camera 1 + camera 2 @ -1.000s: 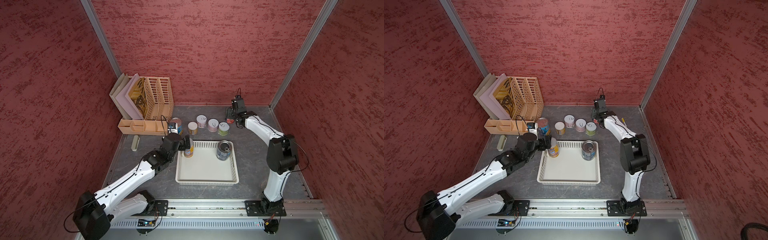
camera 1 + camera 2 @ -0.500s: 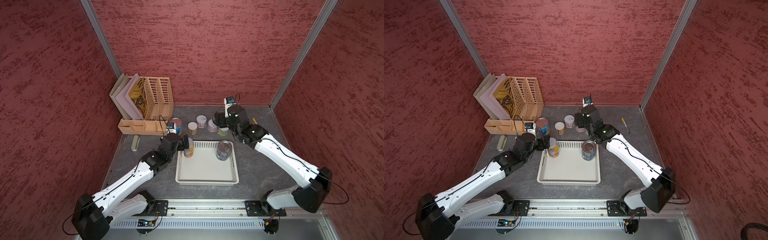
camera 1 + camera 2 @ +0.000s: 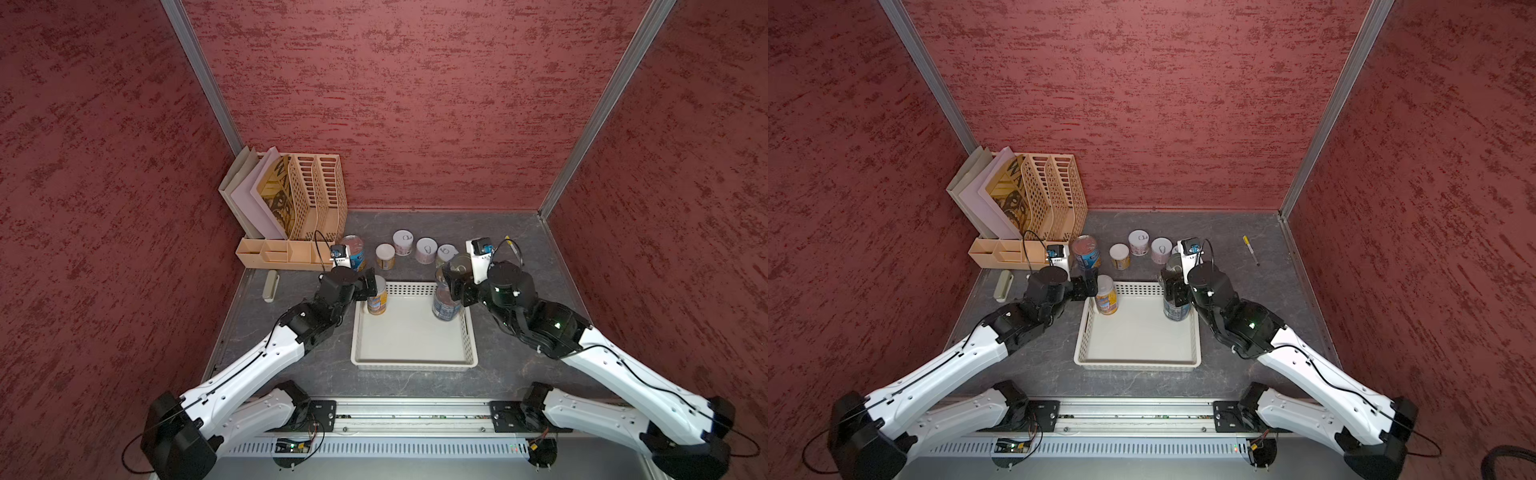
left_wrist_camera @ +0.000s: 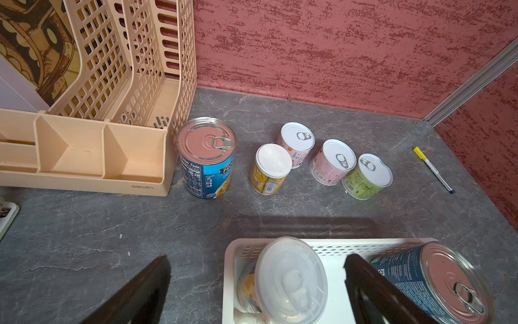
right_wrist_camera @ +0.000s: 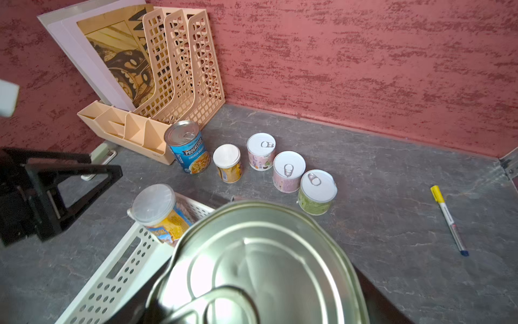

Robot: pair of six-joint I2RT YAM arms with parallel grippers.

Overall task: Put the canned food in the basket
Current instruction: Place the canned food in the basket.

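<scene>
The white perforated basket [image 3: 413, 365] [image 4: 228, 252] lies mid-table. In its far left corner stands a yellow can with a clear lid [image 3: 377, 297] [image 4: 291, 280]. My left gripper [image 3: 374, 289] [image 4: 260, 283] is open astride it, both fingers clear of it. My right gripper [image 3: 455, 286] is shut on a silver-topped can [image 3: 459, 264] [image 5: 260, 266], held above a blue can [image 3: 446, 307] that stands in the basket's far right corner. Behind the basket stand a tall blue can [image 3: 353, 253], a yellow can [image 3: 385, 255], two pink cans [image 3: 403, 242] [image 3: 426, 249] and a green can [image 5: 316, 193].
A beige file organizer [image 3: 307, 199] with papers fills the back left corner. A small white object [image 3: 270, 285] lies left of my left arm. A yellow-capped pen [image 3: 1251, 249] lies at the back right. Red walls close in three sides.
My right arm has swung from the back right of the table to above the basket's far right corner, still gripping its can. The left arm has barely moved.
</scene>
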